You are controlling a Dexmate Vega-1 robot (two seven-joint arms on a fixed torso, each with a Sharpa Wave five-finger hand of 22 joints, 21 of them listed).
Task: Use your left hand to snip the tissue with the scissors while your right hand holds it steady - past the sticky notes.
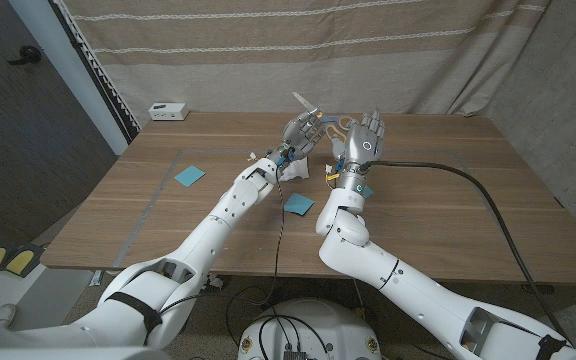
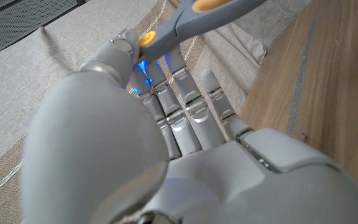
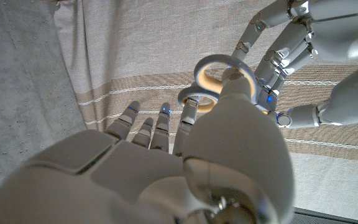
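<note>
The grey scissors [image 1: 320, 115] with yellow-lined handle loops [image 3: 219, 81] are held up above the far middle of the table, blades pointing up and away. My left hand [image 1: 303, 132] pinches them near the pivot between thumb and fingertips [image 2: 160, 74]. Close beside it, my right hand [image 1: 365, 140] is raised with its fingers spread upright, and its thumb [image 3: 241, 143] lies against the loops. The white tissue [image 1: 294, 171] lies crumpled on the table under my left wrist. Three blue sticky notes lie on the table, one [image 1: 190, 176] at the left, one [image 1: 299, 204] nearer me and one partly hidden under my right wrist.
A small white box [image 1: 168, 110] stands at the table's far left edge. A striped curtain [image 1: 268, 40] hangs behind the table. A black cable [image 1: 488, 200] runs across the right side of the wooden table [image 1: 448, 220].
</note>
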